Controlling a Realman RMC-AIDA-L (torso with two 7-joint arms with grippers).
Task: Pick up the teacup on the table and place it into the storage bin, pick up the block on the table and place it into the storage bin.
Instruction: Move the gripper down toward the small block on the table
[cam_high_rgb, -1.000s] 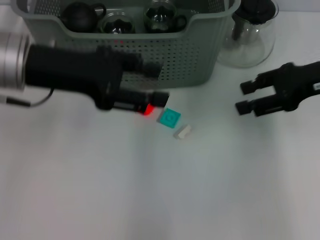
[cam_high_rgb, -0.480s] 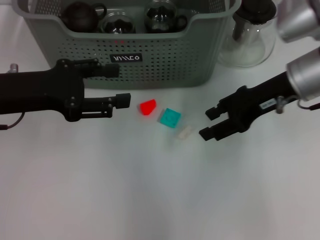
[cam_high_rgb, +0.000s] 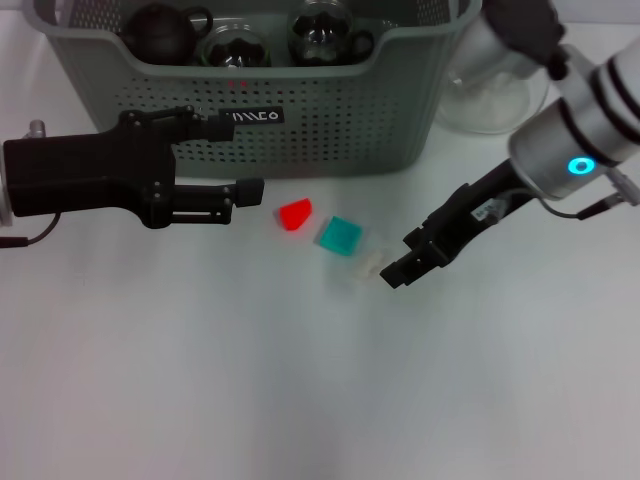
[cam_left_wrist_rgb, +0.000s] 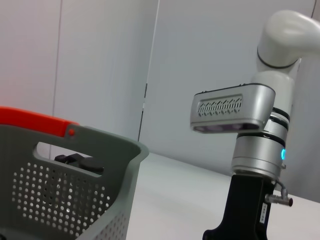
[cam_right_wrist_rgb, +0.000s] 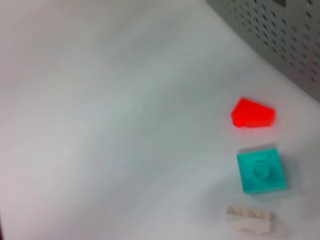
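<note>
Three small blocks lie in a loose diagonal row at the centre of the head view, on the bare white counter just below the storage bin's front wall: a red block, a teal block and a pale white block lowest and furthest right. They are close together but apart, which leaves little room around the middle one; the outer ones look the easier picks.

The right end effector sits just right of the white block, its dark fingers apart and angled down towards it, so I judge that block to be the one being lined up. The right wrist view agrees: all three blocks lie in its lower right, the white one nearest the bottom edge.

The left end effector hovers at centre left, its two fingers apart, the upper one level with the bin's black label, the lower one pointing at the red block; it looks to be waiting.

The storage bin fills the top of the frame and already holds dark and glass teaware; no teacup remains on the counter. A glass teapot stands at upper right, beside the bin
</note>
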